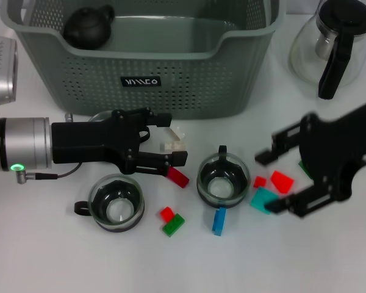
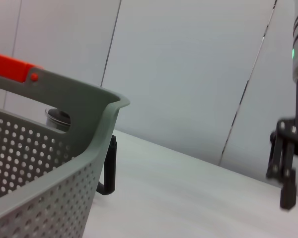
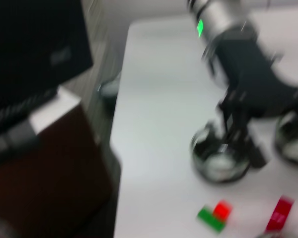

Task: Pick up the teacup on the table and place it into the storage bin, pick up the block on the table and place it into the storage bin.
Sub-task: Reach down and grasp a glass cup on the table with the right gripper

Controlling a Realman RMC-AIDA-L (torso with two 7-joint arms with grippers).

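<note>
Three glass teacups in black holders stand on the table, one [image 1: 116, 204] at the front left, one [image 1: 221, 181] in the middle and one under my left gripper. Small blocks lie around them: red [image 1: 178, 177], red [image 1: 166, 213], green [image 1: 172, 225], blue [image 1: 219, 221], teal [image 1: 263, 199], red and red [image 1: 282, 181]. My left gripper [image 1: 171, 138] is open just in front of the storage bin [image 1: 189, 85], with clear blocks on the table below its empty fingers. My right gripper [image 1: 272, 180] is open over the red and teal blocks at the right. It holds nothing.
A black teapot [image 1: 88, 27] sits inside the bin at its far left. A glass coffee pot [image 1: 332, 43] with a black handle stands right of the bin. The left wrist view shows the bin's rim [image 2: 64, 99] and the pot's handle [image 2: 109, 166].
</note>
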